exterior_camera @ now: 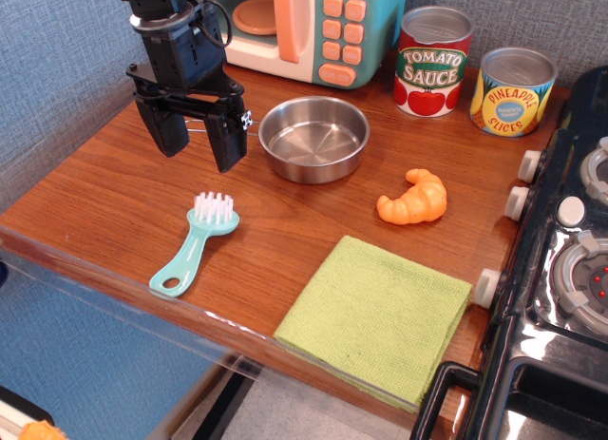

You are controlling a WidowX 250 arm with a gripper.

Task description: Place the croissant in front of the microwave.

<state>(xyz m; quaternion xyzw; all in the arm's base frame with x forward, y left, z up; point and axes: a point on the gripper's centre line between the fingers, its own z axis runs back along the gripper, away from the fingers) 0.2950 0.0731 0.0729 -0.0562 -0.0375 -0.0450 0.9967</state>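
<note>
While the gripper [198,139] hangs with jaws spread wide and empty, the croissant [413,198] lies well off to their right, past the pan [313,139], probably light, stiff and slick, best pinched across its thick ridged middle.

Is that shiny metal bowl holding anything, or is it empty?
Empty. The steel pan shows only its bare, shiny bottom; the croissant lies on the table to its right, outside it.

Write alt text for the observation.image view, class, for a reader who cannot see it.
An open black gripper hovers over a wooden table, far from the orange croissant lying right of a steel pan. The teal microwave stands behind.
</note>
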